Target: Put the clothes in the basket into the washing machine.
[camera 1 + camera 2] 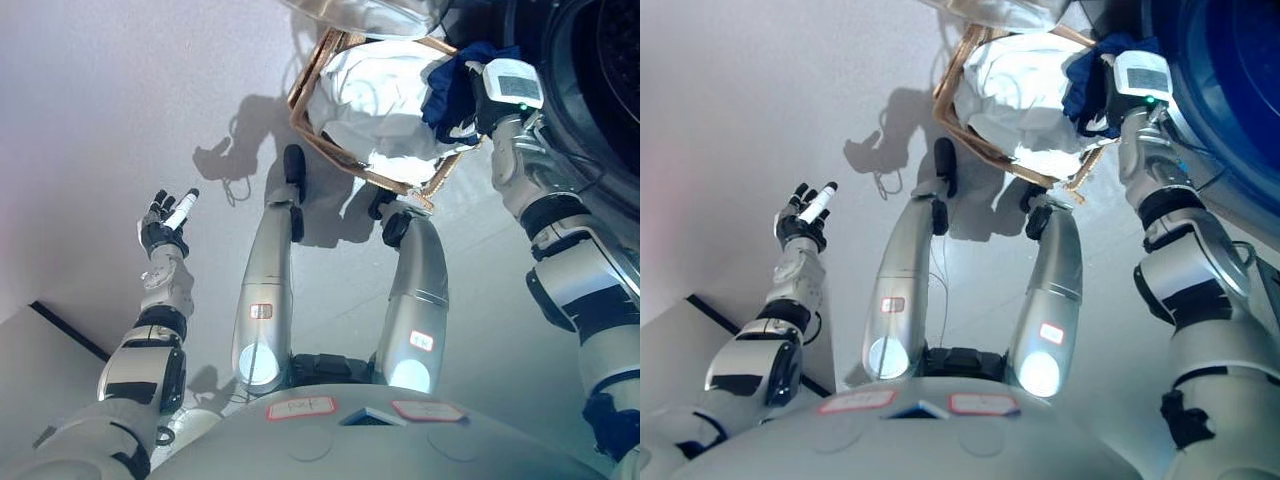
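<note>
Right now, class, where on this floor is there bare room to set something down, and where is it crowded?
Bare floor spreads left of the basket, above the open left hand. It is crowded at top right: the basket holds white cloth and dark blue cloth, with the right hand reaching in beside the washing machine.

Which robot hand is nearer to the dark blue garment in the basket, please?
The right. The right robot hand reaches into the wooden-framed basket against the dark blue garment; the left robot hand hangs open over the floor, well away.
</note>
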